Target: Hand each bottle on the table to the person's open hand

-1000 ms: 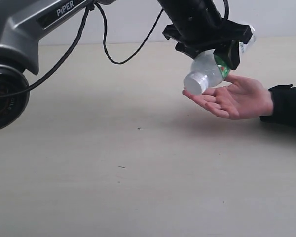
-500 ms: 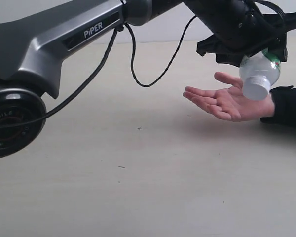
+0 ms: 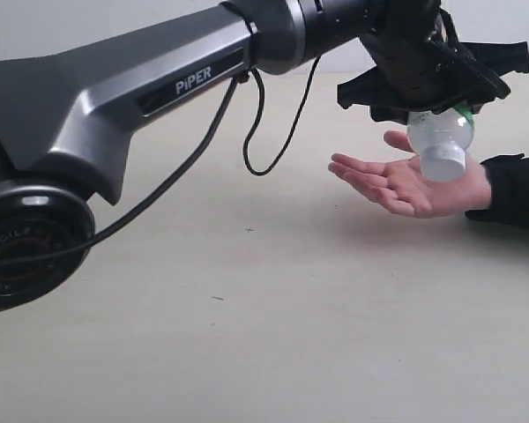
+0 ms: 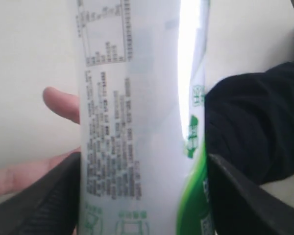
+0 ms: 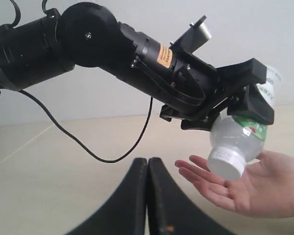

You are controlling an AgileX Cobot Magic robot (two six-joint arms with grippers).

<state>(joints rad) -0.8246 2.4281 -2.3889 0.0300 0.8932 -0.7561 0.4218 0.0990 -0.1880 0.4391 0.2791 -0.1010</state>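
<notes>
A clear bottle with a green-white label (image 3: 440,134) and a white cap hangs cap-down, my left gripper (image 3: 435,107) shut on its body. It is just above the palm of the person's open hand (image 3: 397,187), which is held palm-up over the table (image 3: 247,300). In the left wrist view the bottle (image 4: 137,122) fills the gap between the two black fingers (image 4: 46,198), with a thumb (image 4: 61,103) behind it. My right gripper (image 5: 148,164) is shut and empty, high over the table, looking at the bottle (image 5: 235,139) and the hand (image 5: 257,193). The other bottles are out of view.
The person's dark sleeve (image 3: 516,189) rests at the table's right edge. The left arm's grey link (image 3: 132,97) and a hanging black cable (image 3: 264,159) span the upper left. A pale wall stands behind the table.
The left arm has swung right, carrying the bottle from over the fingertips to over the palm. The bottle has turned from tilted to cap-down. The hand has stayed put.
</notes>
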